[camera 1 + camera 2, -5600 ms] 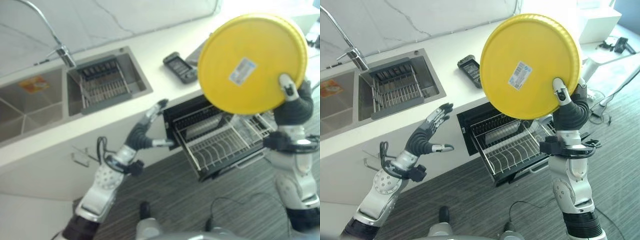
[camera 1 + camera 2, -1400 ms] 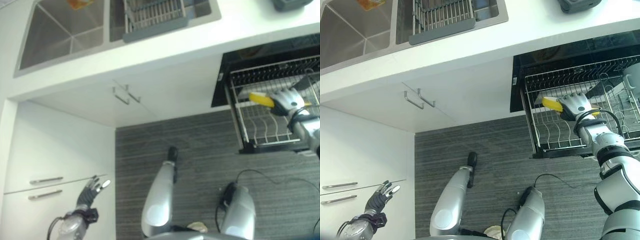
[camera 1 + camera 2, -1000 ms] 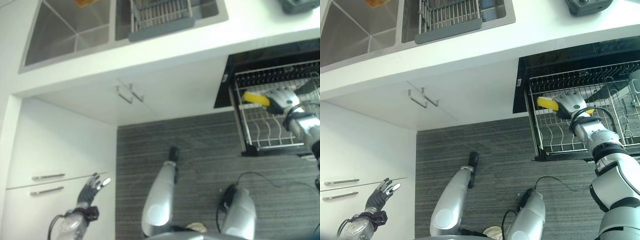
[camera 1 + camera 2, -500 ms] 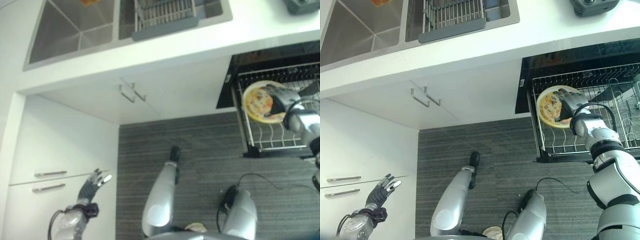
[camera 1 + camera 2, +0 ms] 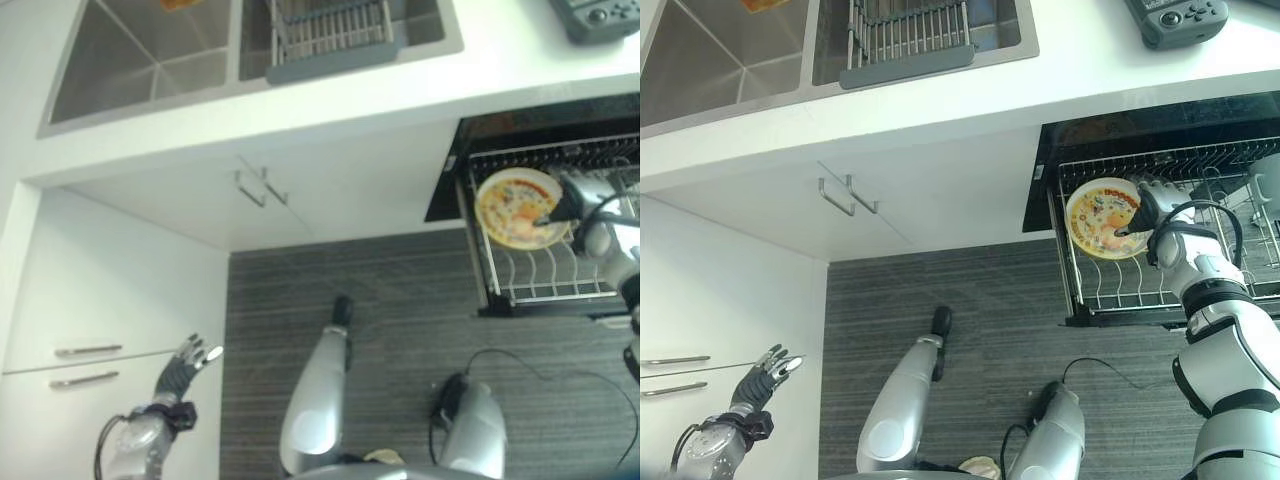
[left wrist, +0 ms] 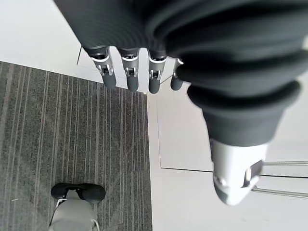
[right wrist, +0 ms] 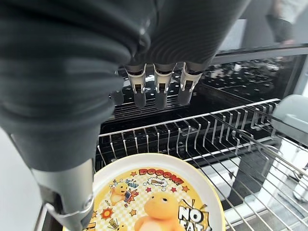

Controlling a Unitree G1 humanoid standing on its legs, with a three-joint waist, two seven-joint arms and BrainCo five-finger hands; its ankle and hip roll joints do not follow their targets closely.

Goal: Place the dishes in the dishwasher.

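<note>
Down at the pulled-out dishwasher rack (image 5: 1160, 290), the yellow plate (image 5: 1102, 218) lay tilted across the wire tines at the rack's left end, printed face up. Beside it the right hand (image 5: 1148, 205) kept its fingers (image 7: 159, 91) straight and apart, gripping nothing, thumb tip touching the plate's face. Well apart, the left hand (image 5: 762, 377) hung relaxed and unclenched beside the white drawers (image 5: 700, 330).

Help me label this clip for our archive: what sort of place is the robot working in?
Most likely a home-style kitchen: a steel double sink set in a white countertop, and below it an open dishwasher with a pulled-out wire rack, where the right hand is setting a yellow cartoon-print plate.
</note>
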